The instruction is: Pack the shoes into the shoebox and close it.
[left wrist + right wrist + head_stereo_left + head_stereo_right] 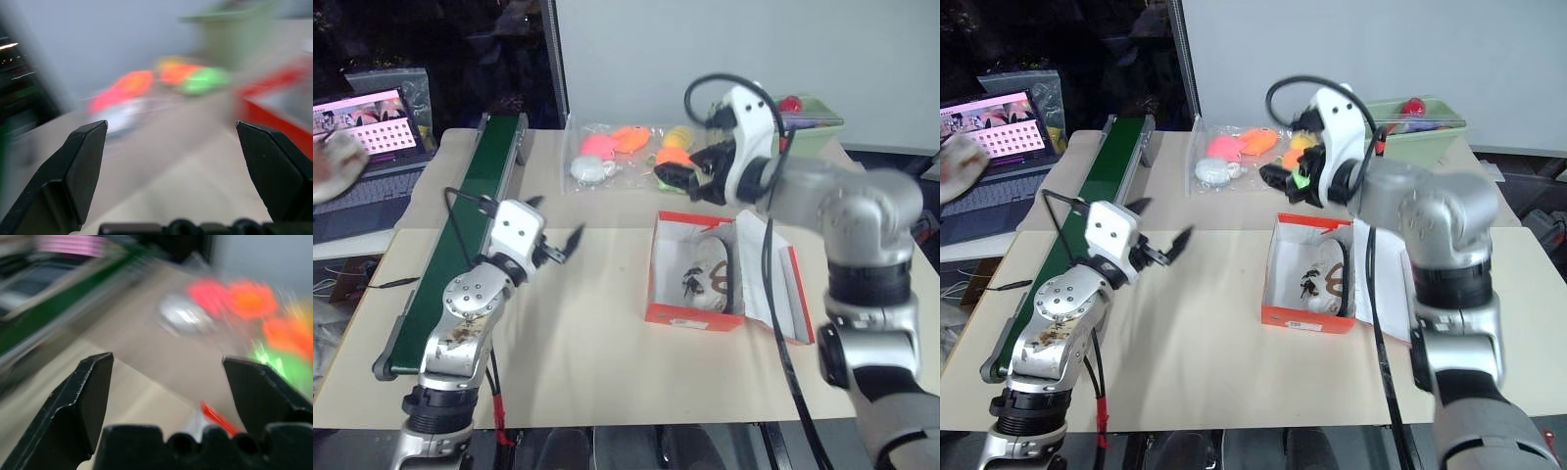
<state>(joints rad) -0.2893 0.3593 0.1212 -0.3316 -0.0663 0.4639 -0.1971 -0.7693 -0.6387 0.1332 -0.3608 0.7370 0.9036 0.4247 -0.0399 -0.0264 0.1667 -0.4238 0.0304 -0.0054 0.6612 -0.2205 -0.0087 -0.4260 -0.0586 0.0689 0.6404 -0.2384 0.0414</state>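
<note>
Two grippers hang over the beige worktop (587,343), both spread wide with nothing held. Left gripper (556,248) is beside the long green conveyor belt (460,245); the right gripper (1285,180) is raised above the box's far end. One red-orange cardboard shoebox (690,315) lies open at centre-right, long axis running away from the robot, flap lid (781,284) folded out rightward. Inside lies one white sneaker with dark laces (705,279), lengthwise. Wrist views show blurred colourful toys in a clear bag (626,152).
</note>
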